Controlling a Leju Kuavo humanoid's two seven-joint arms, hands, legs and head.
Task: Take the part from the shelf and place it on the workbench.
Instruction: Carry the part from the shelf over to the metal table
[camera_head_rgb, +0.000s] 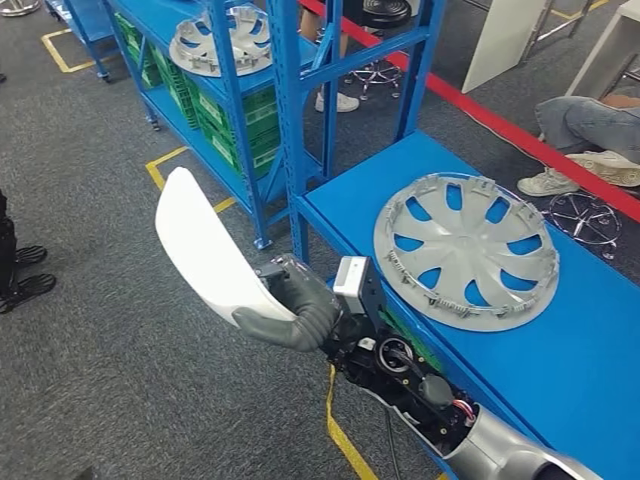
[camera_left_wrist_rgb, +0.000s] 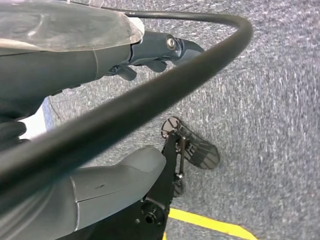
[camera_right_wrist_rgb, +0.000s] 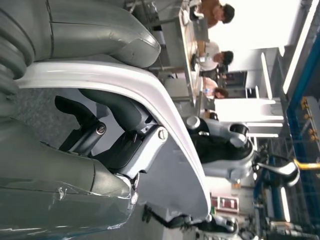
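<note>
— White plastic part, where?
— Held in the right hand, out over the grey carpet, beside the blue shelf.
— Fingers?
— Closed around the part's edge, thumb pressed on the other face.
— Left hand?
— Hung over carpet, fingers slightly curled, touching nothing.

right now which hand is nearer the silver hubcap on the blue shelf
Right. The right hand, gripping the curved white plastic part, is just off the edge of the blue shelf beside the silver hubcap. The left hand hangs over grey carpet.
</note>
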